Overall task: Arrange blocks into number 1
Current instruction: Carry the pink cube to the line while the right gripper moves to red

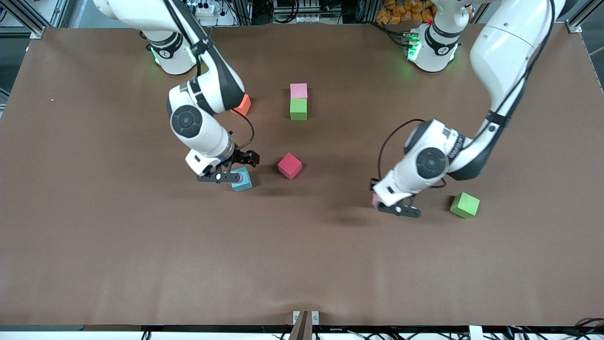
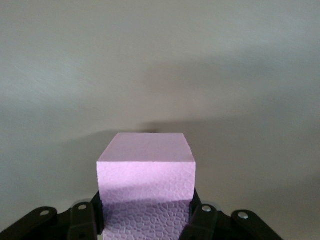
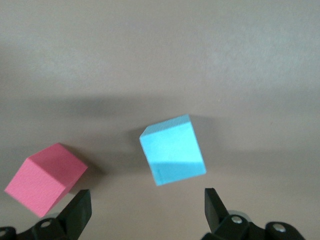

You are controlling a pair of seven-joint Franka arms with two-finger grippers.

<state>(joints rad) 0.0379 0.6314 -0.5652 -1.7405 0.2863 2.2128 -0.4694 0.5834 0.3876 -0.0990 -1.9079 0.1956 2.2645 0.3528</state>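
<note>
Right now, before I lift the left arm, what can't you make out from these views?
- Purple block in the left tool: front view shows only a sliver; the wrist covers it.
- Orange cube: front view, partly covered by the right arm.
- Light-blue cube: front view, right tool overlaps it.

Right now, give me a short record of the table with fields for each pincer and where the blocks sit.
left pincer: shut on a light purple block, low at the left arm's end of the table
right pincer: open, over the light-blue block
placed: pink block touching green block, the green one nearer the front camera
loose: red block, second green block, orange block
</note>
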